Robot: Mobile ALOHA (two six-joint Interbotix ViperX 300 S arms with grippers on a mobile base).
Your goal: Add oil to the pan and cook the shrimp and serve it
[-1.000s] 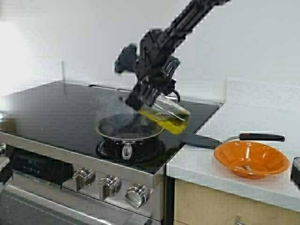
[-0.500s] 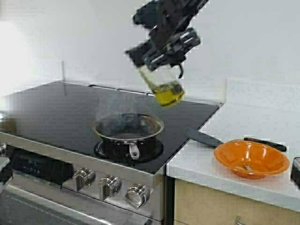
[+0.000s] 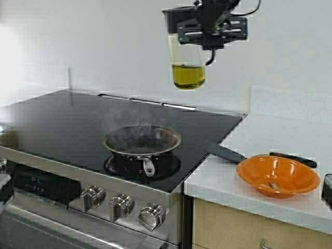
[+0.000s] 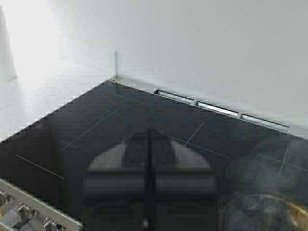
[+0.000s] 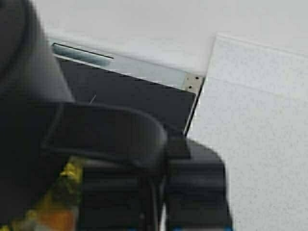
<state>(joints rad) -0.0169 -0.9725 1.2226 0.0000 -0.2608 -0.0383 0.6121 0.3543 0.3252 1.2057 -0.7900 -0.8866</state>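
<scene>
left wrist view: the left claw (image 4: 149, 187) hung pressed together and idle over the dark stove (image 3: 62, 119), with nothing between its fingers. high view, left to right: the steaming pan (image 3: 142, 140) sat on its burner, below and to the left of the right claw (image 3: 210, 26), which pinched the oil jug (image 3: 187, 65) upright by its handle, high above the stove's back edge. down to its right an orange bowl (image 3: 277, 176) and a spatula (image 3: 225, 153) lay on the table (image 3: 270, 135). no shrimp was visible. a slipping grip would likely drop the jug onto the glass top; unattended oil may overheat and smoke. half a second earlier the jug was tilted and lower; it had since risen and levelled.
</scene>
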